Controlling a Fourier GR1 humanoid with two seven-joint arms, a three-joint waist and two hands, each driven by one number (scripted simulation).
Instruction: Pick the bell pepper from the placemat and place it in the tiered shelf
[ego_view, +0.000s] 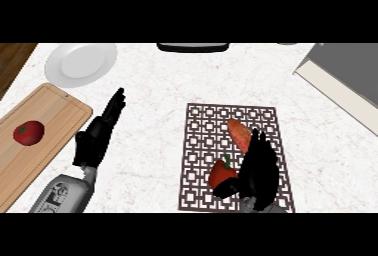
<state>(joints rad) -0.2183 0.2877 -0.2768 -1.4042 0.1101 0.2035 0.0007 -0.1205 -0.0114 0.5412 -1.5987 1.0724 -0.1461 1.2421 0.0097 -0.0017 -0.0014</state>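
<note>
**Pepper's not in hand yet, still on the mat**

Right robot hand (258, 167) looks open beside the bell pepper (221, 173) on the placemat (198, 145), though it's partly hidden. Left robot hand (100, 135) rests open, fingers straight. The shelf (347, 75) is far right.

Pale marbled counter (170, 80) across most of the frame; dark wooden floor strip (13, 60) at upper left.

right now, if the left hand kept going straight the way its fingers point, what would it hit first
Probably nothing close: the left hand points up and slightly right over bare counter, passing right of the white plate. The dark object at the far edge lies further right.
</note>
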